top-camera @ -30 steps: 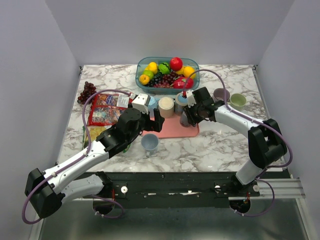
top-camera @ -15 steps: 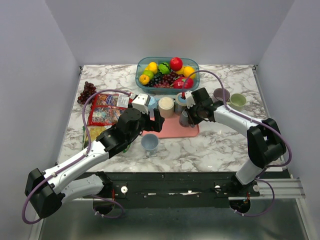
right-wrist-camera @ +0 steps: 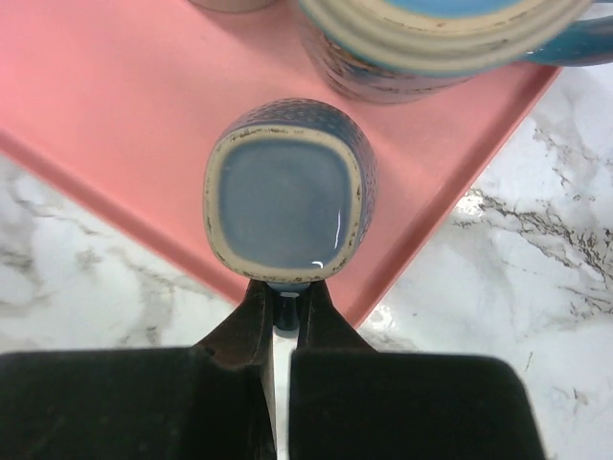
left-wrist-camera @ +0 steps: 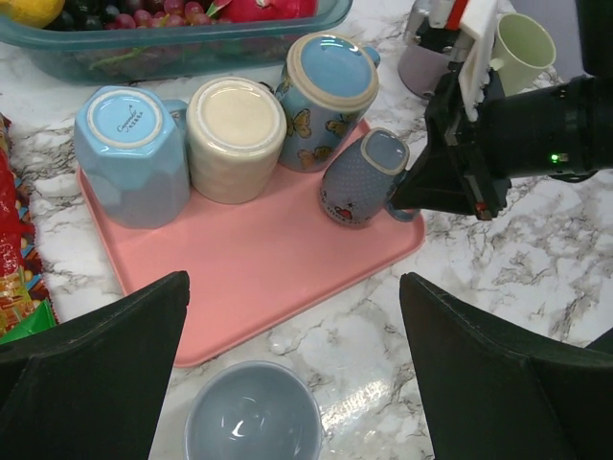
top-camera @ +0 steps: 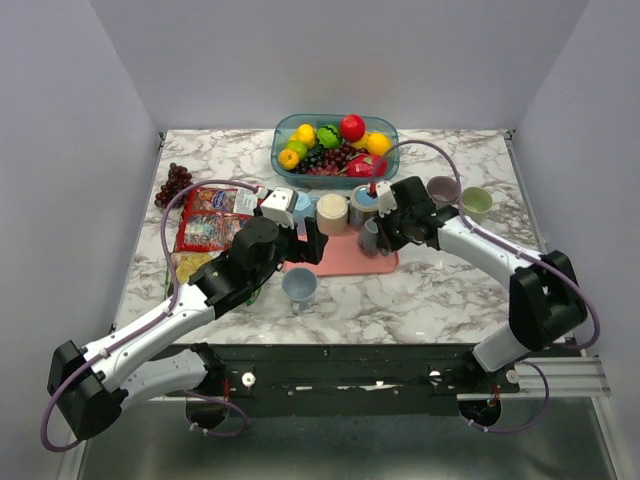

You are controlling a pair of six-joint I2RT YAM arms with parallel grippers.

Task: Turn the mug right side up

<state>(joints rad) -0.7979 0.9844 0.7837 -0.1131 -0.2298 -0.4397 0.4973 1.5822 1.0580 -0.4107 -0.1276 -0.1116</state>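
Note:
The mug (right-wrist-camera: 287, 196) is small and blue-grey with a squarish base. It stands upside down on the right part of the pink tray (right-wrist-camera: 115, 96), base facing up. My right gripper (right-wrist-camera: 287, 292) is shut on the mug's handle, which is pinched between the two fingertips on the near side. In the left wrist view the mug (left-wrist-camera: 364, 177) leans a little, with the right gripper (left-wrist-camera: 402, 199) at its right side. My left gripper (left-wrist-camera: 292, 316) hangs open over the tray's front edge with nothing between its fingers. From above, the mug (top-camera: 370, 237) is partly hidden by the right gripper (top-camera: 384, 230).
Three other upside-down mugs share the tray: light blue (left-wrist-camera: 129, 153), cream (left-wrist-camera: 235, 134), butterfly-patterned (left-wrist-camera: 326, 96). An upright grey-blue cup (top-camera: 299, 285) stands in front of the tray. Fruit bowl (top-camera: 335, 143) behind, purple cup (top-camera: 442, 188) and green cup (top-camera: 476, 201) right, snack packets (top-camera: 210, 220) and grapes (top-camera: 175, 183) left.
The right gripper's jaws have closed onto the mug's handle. The left arm has barely moved and stays open.

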